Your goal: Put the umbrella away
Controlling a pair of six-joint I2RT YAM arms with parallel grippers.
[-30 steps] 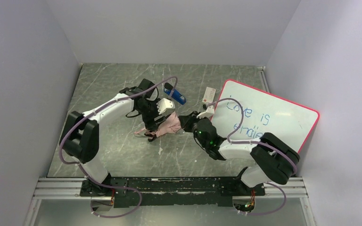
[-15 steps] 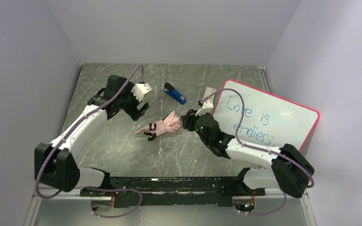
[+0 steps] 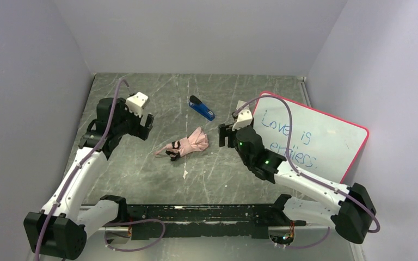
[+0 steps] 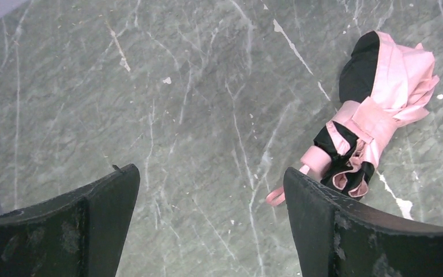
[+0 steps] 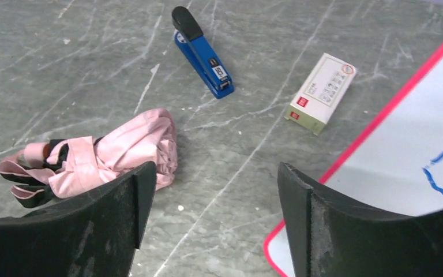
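Observation:
The folded umbrella (image 3: 188,144) lies on the grey marbled table, pale pink with black showing near its handle and a pink strap around it. Nothing holds it. My left gripper (image 3: 144,124) hovers to its left, apart from it, jaws wide open and empty. In the left wrist view the umbrella (image 4: 380,115) lies up and right of the left gripper (image 4: 210,173). My right gripper (image 3: 226,135) stands just right of the umbrella, open and empty. In the right wrist view the umbrella (image 5: 115,153) lies by the left finger of the right gripper (image 5: 216,170).
A blue-and-black stapler (image 3: 202,108) (image 5: 202,52) lies behind the umbrella. A small white box (image 5: 321,92) sits beside a red-framed whiteboard (image 3: 315,136) (image 5: 415,144) with blue writing at the right. Grey walls close in the table on three sides.
Both grippers opened and drew away from the umbrella, the left arm swinging back to the left, the right backing off to the right. The umbrella now lies free on the table.

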